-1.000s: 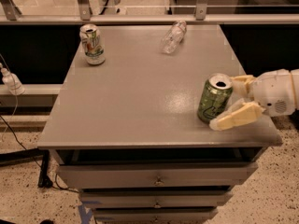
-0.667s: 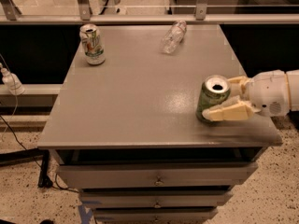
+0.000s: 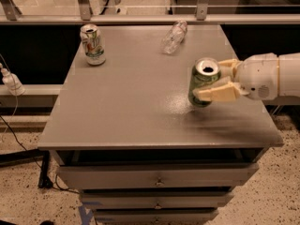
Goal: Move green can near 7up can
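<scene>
The green can [image 3: 201, 78], all green with a silver top, is at the right side of the grey table [image 3: 136, 97], tilted a little and raised slightly off the surface. My gripper [image 3: 211, 81] comes in from the right and is shut on the can, one cream finger [image 3: 218, 94] across its front and the other behind it. The 7up can [image 3: 93, 44], mostly white with green lettering, stands upright at the table's far left corner, well apart from the green can.
A clear plastic bottle [image 3: 174, 37] lies on its side at the table's far middle. The table has drawers [image 3: 157, 179] below. A rail and glass panel run behind it. Cables lie on the floor at left.
The gripper's fingers closed on the green can, and the can has been lifted slightly and moved a little left and toward the far side.
</scene>
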You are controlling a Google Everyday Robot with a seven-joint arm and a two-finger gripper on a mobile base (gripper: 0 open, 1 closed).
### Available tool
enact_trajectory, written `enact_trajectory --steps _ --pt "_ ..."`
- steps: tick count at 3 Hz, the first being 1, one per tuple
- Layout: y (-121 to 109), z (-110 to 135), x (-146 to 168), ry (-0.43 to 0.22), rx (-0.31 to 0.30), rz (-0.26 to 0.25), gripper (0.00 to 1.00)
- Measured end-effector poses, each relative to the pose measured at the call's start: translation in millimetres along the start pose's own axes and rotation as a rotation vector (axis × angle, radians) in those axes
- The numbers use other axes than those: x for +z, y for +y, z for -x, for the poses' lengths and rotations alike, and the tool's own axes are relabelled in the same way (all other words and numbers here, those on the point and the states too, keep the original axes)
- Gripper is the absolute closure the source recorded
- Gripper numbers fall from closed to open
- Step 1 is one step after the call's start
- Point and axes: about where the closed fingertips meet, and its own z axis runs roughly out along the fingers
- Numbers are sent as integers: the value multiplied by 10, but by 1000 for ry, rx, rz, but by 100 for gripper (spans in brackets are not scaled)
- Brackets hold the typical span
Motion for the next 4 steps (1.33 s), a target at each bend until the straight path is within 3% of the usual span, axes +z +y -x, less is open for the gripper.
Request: enact_trajectory --steps 1,3,4 --pt "-186 467 99 14 -57 -82 100" --pt "-191 520 122 13 -62 -88 100" --pt "-322 703 383 -42 -48 -116 100"
